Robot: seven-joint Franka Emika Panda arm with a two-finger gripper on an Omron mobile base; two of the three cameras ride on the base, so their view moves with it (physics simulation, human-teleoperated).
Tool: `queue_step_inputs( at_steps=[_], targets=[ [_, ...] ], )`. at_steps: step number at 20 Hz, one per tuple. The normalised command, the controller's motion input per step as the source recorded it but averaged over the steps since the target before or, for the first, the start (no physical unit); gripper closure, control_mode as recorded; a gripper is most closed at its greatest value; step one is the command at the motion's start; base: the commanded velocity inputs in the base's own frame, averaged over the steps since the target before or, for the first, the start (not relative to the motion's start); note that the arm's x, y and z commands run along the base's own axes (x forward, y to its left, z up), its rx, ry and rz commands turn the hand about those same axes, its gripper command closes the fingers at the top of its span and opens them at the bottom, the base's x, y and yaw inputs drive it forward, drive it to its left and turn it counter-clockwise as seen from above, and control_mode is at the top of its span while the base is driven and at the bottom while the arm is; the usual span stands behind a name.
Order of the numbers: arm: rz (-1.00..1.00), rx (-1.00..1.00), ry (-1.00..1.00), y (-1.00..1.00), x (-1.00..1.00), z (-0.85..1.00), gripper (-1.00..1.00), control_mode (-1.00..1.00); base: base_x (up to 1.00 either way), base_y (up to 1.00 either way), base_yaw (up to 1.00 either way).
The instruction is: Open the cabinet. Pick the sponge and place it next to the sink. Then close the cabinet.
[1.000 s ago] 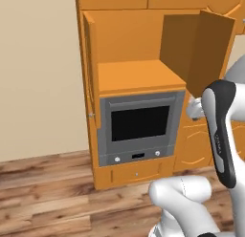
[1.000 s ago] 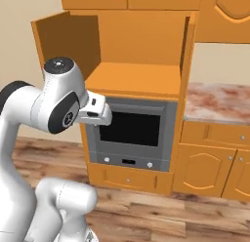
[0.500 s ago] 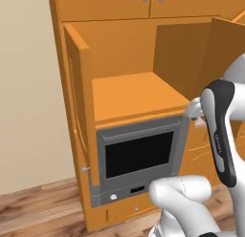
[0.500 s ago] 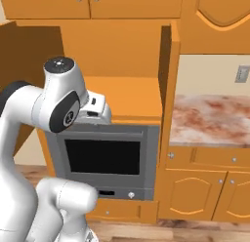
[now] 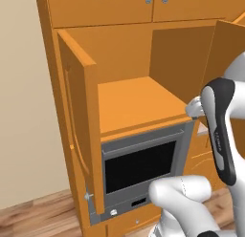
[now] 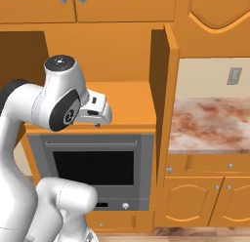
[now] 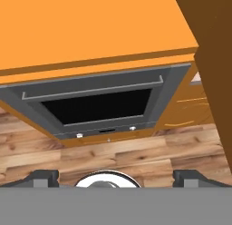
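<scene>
The cabinet (image 5: 134,102) stands open in front of me, an orange cupboard with a bare orange shelf (image 6: 132,102) above a grey oven. Its left door (image 5: 79,121) swings out toward me and its right door (image 6: 163,104) stands edge-on. My gripper (image 7: 116,178) hangs in front of the shelf's front edge, pointing down at the oven and the floor. Its fingertips (image 7: 45,176) stand far apart with nothing between them, so it is open. From the right base, the hand (image 6: 95,109) is level with the shelf edge. The sponge and the sink are out of view.
A grey oven (image 6: 93,165) with a dark window sits under the shelf. To the right runs a reddish stone counter (image 6: 210,124) over low orange doors, with a wall outlet (image 6: 233,75) above. Shorter upper doors (image 5: 153,6) sit above the cabinet. Wood floor (image 7: 136,156) lies below.
The whole picture has shifted: the base has driven closer, so the cabinet and oven loom larger. The arm keeps its pose and the gripper stays open.
</scene>
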Motion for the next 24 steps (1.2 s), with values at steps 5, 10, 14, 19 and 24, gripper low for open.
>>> queue_step_inputs(
  at_steps=[5, 10, 14, 19, 24],
  targets=[
    [0.00, 0.00, 0.00, 0.00, 0.00, 0.00, -1.00, 1.00, -0.03, 0.00, 0.02],
    [0.00, 0.00, 0.00, 0.00, 0.00, 0.00, -1.00, 1.00, -0.06, 0.00, 0.21],
    [0.00, 0.00, 0.00, 0.00, 0.00, 0.00, -1.00, 1.00, 0.06, 0.00, 0.23],
    [0.00, 0.00, 0.00, 0.00, 0.00, 0.00, -1.00, 1.00, 0.00, 0.00, 0.21],
    [0.00, 0.00, 0.00, 0.00, 0.00, 0.00, -1.00, 1.00, -0.20, 0.00, 0.15]
  ],
)
